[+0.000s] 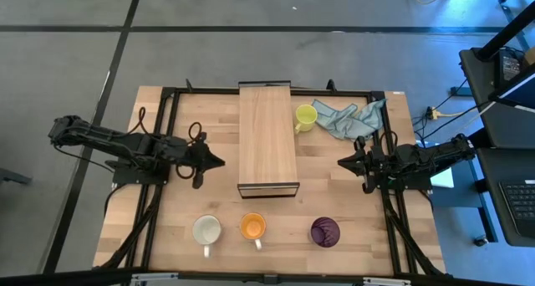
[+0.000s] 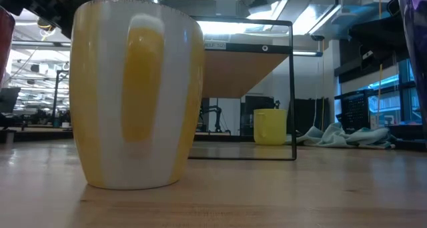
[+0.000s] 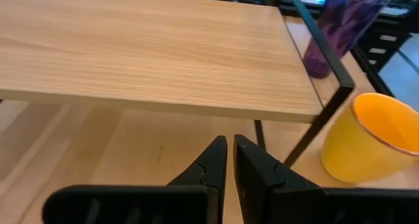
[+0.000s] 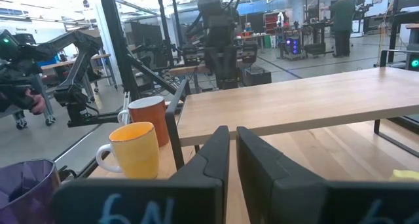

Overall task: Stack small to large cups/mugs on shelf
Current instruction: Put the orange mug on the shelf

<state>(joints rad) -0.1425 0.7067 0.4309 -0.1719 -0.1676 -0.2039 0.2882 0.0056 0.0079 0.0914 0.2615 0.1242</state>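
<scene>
Either side of the bare shelf (image 1: 267, 137), left gripper (image 1: 219, 161) and right gripper (image 1: 341, 162) hang nearly closed, empty; all four mugs (image 1: 253, 227) on the bench (image 1: 167, 227), nothing stacked yet.

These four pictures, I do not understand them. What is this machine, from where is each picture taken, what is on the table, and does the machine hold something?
It is a robot with two dark arms at a wooden table. One picture looks down from above, one looks level across the tabletop, and two come from cameras on the arms' wrists.

From above, the left tool and the right tool rest on either side of a long wooden shelf. Both are shut and hold nothing.

On the table stand four mugs: a yellow mug beside the shelf, next to a blue-grey cloth, and along the near edge a red-brown mug, an orange mug and a purple mug. The shelf top is bare.
</scene>
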